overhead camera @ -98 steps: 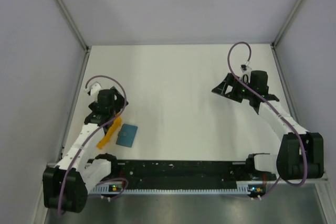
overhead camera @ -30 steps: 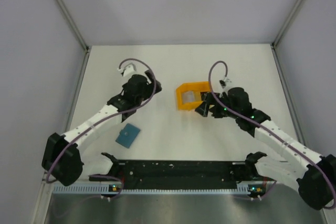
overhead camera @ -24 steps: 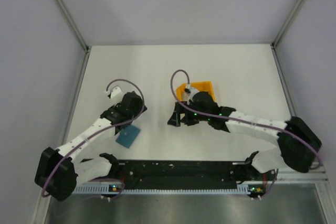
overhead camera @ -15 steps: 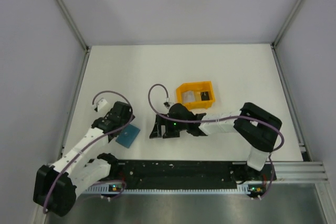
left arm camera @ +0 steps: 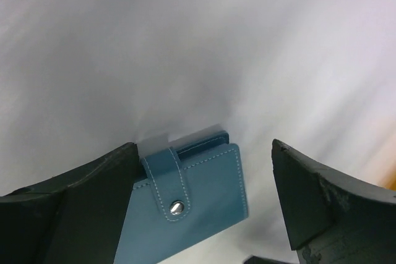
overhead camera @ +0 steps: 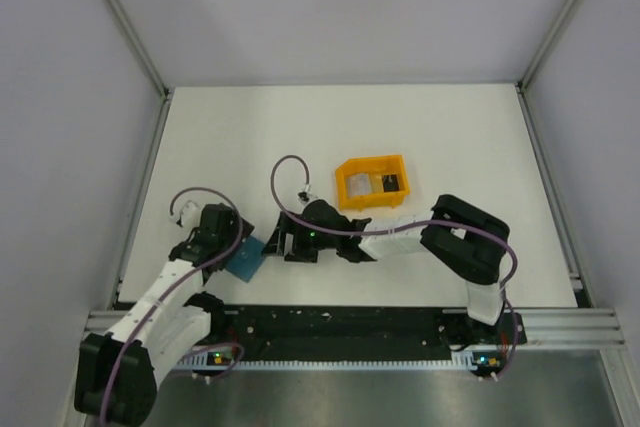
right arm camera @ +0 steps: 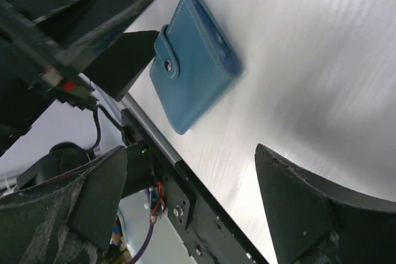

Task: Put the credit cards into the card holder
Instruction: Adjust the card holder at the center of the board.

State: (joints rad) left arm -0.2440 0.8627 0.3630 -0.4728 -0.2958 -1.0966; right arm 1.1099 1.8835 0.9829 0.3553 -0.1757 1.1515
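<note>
1. Card holder (overhead camera: 243,259) lies flat on the table (overhead camera: 300,137) at the near left. Its strap is snapped shut, and no card shows in it.
2. The left gripper (left arm camera: 204,153) hangs over the holder with its jaws spread wide, one finger on each side. Whether the left finger touches the holder's edge cannot be told.
3. The right gripper (right arm camera: 192,148) faces the holder from just to its right, jaws wide apart and empty.
4. The credit cards (overhead camera: 392,183) sit in an orange tray (overhead camera: 345,197), farther back and to the right, well apart from the holder. A dark one and a pale one show there.
5. The task looks barely begun. The strap has yet to be unsnapped, the holder opened, and every card fetched and slid in.
</note>
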